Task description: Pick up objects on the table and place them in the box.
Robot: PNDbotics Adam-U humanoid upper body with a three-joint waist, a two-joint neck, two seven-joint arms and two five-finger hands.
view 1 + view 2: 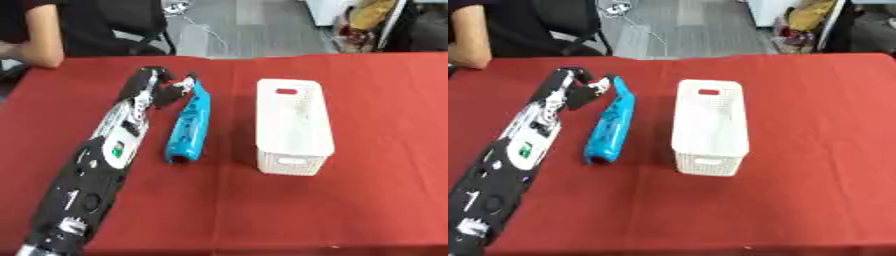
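A long blue tool-like object (pixel 188 124) lies lengthwise on the red table (pixel 367 210), left of a white perforated box (pixel 292 125). The box stands upright and looks empty. My left arm reaches in from the lower left, and my left hand (pixel 166 89) is at the blue object's far end, with curled fingers touching its tip. Whether the fingers close round it I cannot make out. My right hand shows in neither view.
A person's arm (pixel 42 42) rests at the table's far left edge, beside a black chair (pixel 122 25). Bare red cloth stretches to the right of the box and along the front edge.
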